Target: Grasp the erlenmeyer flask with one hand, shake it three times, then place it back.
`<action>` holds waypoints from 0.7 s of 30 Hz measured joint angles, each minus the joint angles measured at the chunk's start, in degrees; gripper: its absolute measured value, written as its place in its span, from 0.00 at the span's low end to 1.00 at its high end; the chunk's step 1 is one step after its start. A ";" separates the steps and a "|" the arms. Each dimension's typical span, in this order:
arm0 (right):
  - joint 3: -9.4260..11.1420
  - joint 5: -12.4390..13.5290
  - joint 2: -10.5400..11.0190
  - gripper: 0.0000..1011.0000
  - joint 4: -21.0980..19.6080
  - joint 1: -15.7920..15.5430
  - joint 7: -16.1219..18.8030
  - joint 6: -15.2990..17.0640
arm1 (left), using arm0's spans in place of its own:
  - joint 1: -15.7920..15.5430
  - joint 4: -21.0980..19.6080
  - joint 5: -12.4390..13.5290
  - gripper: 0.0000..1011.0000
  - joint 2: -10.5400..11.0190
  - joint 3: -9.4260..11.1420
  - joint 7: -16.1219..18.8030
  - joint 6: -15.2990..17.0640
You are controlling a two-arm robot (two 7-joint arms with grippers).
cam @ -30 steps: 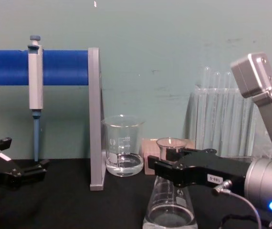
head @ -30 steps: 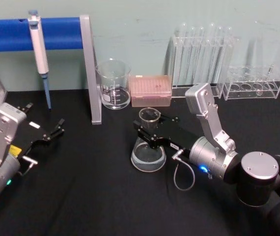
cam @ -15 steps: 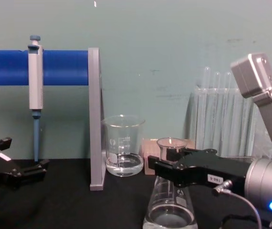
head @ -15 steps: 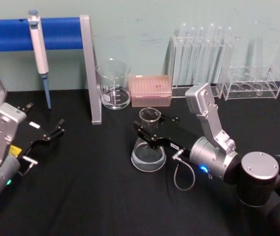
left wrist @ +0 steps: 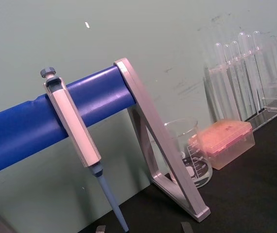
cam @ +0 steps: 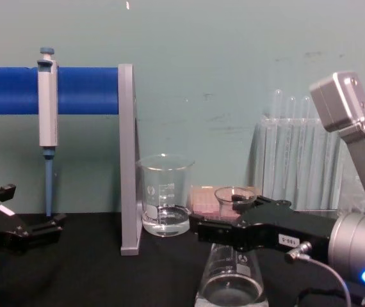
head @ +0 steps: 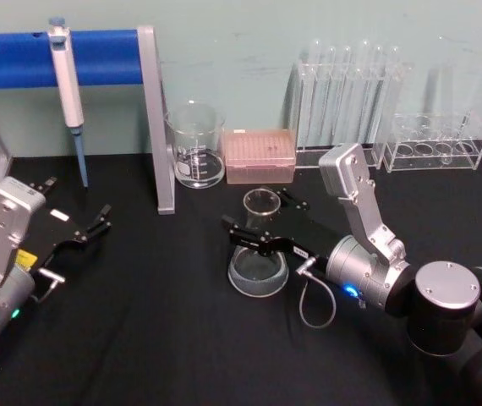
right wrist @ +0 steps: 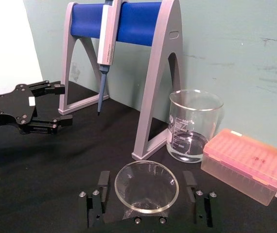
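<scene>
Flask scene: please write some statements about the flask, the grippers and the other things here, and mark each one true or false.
1. The flask stands upright. True.
2. The right gripper is shut tight on the flask's neck. False: its jaws stand open on either side of the neck, with a gap on each side.
3. The pipette hangs on the blue rack. True.
4. The beaker lies on its side. False: it stands upright beside the pink box.
5. The left gripper holds the beaker. False: it is open and empty, far to the left of the flask.
</scene>
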 joint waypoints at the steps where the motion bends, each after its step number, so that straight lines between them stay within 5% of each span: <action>1: 0.00 0.00 0.00 0.92 0.00 0.00 0.00 0.00 | 0.00 0.00 0.00 0.99 0.00 0.00 0.00 0.00; 5: 0.00 0.00 0.00 0.99 0.00 0.00 0.00 -0.01 | 0.00 0.00 0.00 0.99 0.00 0.00 0.00 0.00; 21: 0.03 0.12 0.30 0.99 -0.29 -0.27 0.25 -0.04 | 0.00 0.00 0.00 0.99 0.00 0.00 0.00 0.00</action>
